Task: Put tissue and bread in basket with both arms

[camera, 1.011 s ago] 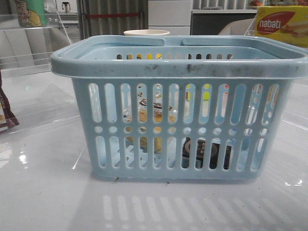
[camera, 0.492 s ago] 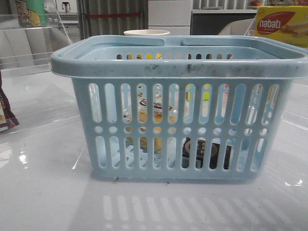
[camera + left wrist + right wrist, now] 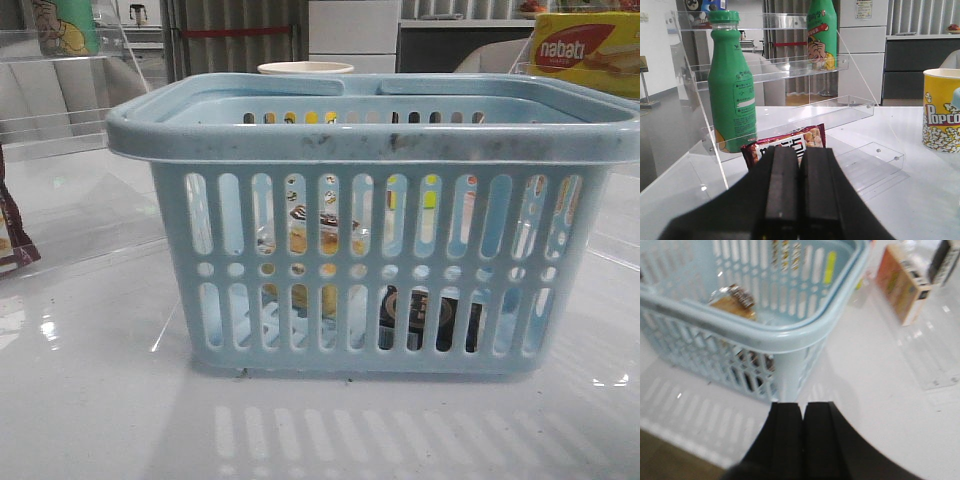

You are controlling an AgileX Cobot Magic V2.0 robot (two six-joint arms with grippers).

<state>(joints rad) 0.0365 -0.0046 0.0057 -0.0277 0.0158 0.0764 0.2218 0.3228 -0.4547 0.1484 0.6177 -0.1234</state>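
Observation:
The light-blue basket (image 3: 375, 140) stands in the middle of the table in the front view. Through its slots I see the bread (image 3: 325, 232) in its clear wrapper and the black tissue pack (image 3: 430, 318) lying on the basket floor. The right wrist view shows the basket (image 3: 765, 332) from above its corner, with the bread (image 3: 732, 302) inside and the tissue (image 3: 752, 371) dark behind the slots. My right gripper (image 3: 801, 407) is shut and empty, outside the basket near that corner. My left gripper (image 3: 800, 152) is shut and empty, away from the basket. Neither arm shows in the front view.
In front of the left gripper are a dark red snack packet (image 3: 790, 142), a green bottle (image 3: 731, 90) on a clear acrylic shelf (image 3: 790, 107), and a popcorn cup (image 3: 942, 110). A nabati box (image 3: 585, 50) stands back right. An orange box (image 3: 902, 282) lies right of the basket.

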